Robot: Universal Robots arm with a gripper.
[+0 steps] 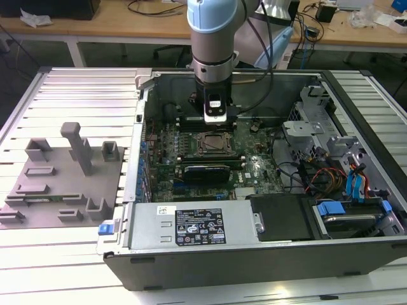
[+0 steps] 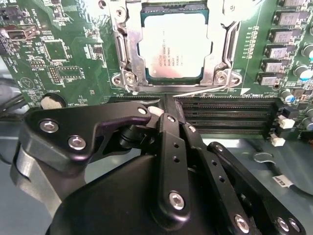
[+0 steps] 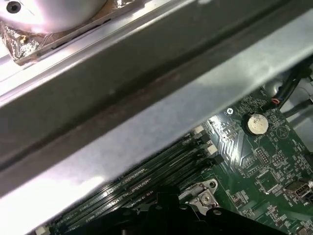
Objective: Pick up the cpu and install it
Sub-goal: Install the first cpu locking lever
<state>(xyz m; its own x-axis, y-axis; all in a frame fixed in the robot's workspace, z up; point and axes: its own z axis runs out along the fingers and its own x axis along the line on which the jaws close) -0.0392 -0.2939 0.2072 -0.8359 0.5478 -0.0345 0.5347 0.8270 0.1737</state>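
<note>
The chip [image 2: 174, 45] sits in its socket [image 2: 127, 49] on the green board [image 2: 63, 54] (near the board's middle). The gripper [image 2: 164, 105] hangs beside the socket, fingers pressed together, holding nothing.

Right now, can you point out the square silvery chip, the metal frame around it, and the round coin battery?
Silvery square cpu [image 2: 175, 46], second wrist view: middle of its metal top.
Metal-framed socket [image 2: 122, 46], second wrist view: side bar of frame.
Round silver coin battery [image 3: 257, 124], first wrist view: its face.
</note>
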